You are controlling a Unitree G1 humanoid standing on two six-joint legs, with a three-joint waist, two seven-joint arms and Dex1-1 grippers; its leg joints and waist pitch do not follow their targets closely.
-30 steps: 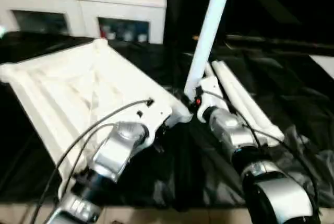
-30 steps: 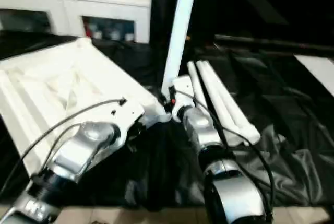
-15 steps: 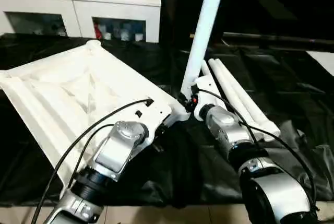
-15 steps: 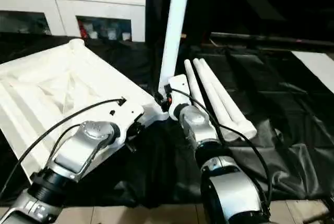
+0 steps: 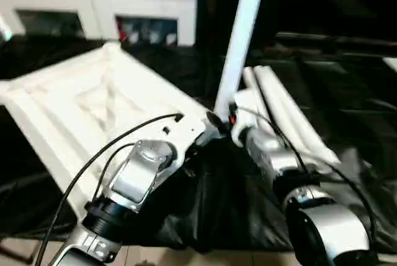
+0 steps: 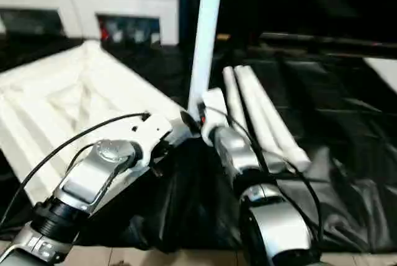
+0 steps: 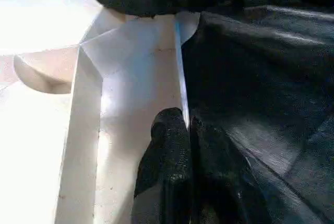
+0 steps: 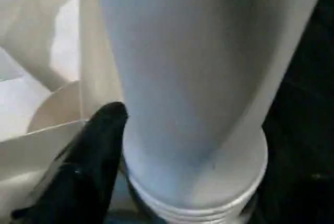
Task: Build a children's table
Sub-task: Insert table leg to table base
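- Left eye view: tabletop [image 5: 105, 101] lying underside up on black cloth [image 5: 347, 92], ribs showing. One leg [image 5: 243, 36] standing upright in near corner socket [image 5: 214, 126]; seemingly seated, though depth not checkable. Spare legs [image 5: 285, 114] lying side by side on cloth just beyond right arm, count uncertain. No legs visible at the two other corners in sight. White cabinet [image 5: 93, 5] behind, no part of the job.
- Right eye view: same layout. Right pincer [image 6: 197, 116] at base of upright leg; left arm stretched along tabletop's near edge.
- Left wrist view: left pincer [image 7: 188, 130] closed, nipping thin rim [image 7: 180, 78] of tabletop, steadying it.
- Right wrist view: leg base sitting inside socket collar [image 8: 229, 182]. One black finger [image 8: 102, 130] beside leg, touching or barely apart, other finger hidden; grip or release impossible to tell.
- Judgement: one leg in, the rest waiting; roughly a quarter done. Left to do: fetching spare legs, pressing each into a free socket, turning table upright.
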